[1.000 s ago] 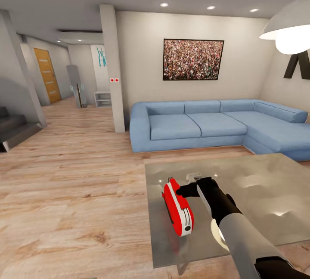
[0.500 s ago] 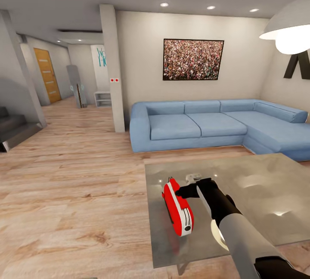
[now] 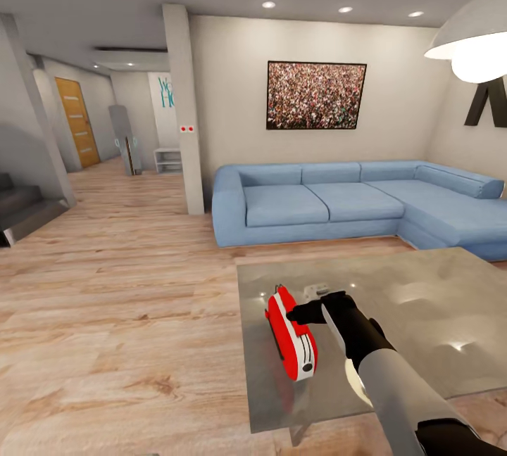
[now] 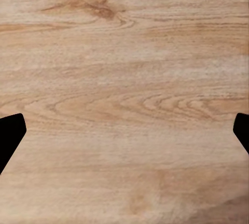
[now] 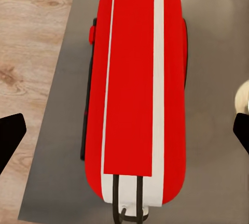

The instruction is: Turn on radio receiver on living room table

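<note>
At the far left of the head view, dark stairs (image 3: 21, 206) climb beside a grey wall, and a hallway runs back to an orange door (image 3: 77, 122). The wood floor (image 3: 120, 315) spreads across the living room toward a square pillar (image 3: 184, 111) with two small red dots on it. To the right of the pillar, a blue sofa (image 3: 338, 203) sits against the beige wall under a framed crowd picture (image 3: 316, 96).

In the left wrist view, the left gripper (image 4: 124, 130) looks down at bare wood floor (image 4: 124, 53); its jaws stand wide, the two dark fingertips (image 4: 10, 133) at opposite edges of the picture with nothing between them.

Nearer the robot, the bench (image 3: 422, 301), a low table with a glossy grey top, fills the lower right of the head view. The radio (image 3: 291, 333) stands on edge close to the bench's left edge, red with white trim, its long side running away from the robot.

From the right, the right gripper (image 3: 301, 312) reaches in on a black and grey arm (image 3: 394, 378), its dark tip above the radio. In the right wrist view the radio (image 5: 136, 94) lies straight ahead between the fingertips (image 5: 10, 136), its red top band and white stripe showing and a thin dark strap (image 5: 127, 200) at one end. The jaws stand wide, set well apart on either side of the radio and clear of it.

At the upper right hangs a white pendant lamp (image 3: 475, 37).
</note>
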Available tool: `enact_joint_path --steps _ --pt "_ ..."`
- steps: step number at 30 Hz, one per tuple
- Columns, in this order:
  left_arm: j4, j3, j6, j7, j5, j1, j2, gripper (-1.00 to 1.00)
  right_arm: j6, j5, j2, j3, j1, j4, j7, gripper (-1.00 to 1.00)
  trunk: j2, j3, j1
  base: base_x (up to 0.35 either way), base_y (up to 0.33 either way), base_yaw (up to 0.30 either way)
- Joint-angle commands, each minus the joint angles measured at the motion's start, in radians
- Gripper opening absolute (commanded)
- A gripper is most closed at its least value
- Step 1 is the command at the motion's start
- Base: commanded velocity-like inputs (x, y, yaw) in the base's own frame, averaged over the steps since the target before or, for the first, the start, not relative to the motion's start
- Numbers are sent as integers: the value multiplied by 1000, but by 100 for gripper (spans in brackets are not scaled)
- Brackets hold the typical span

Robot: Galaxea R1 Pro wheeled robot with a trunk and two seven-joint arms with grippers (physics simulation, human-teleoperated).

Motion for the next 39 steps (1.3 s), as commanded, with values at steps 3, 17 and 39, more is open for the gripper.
enact_joint_path --steps 3,17,39 --pt "0 0 0 0 0 0 0 100 0 0 0 0 0 0 0 100 -21 -9 12 0 0 0" --pt "0 0 0 0 -1 0 0 100 0 2 0 1 0 0 -8 100 -105 -47 58 0 0 0" --pt "0 0 0 0 -1 0 -1 100 0 2 0 1 0 0 -11 100 -105 -47 58 0 0 0"
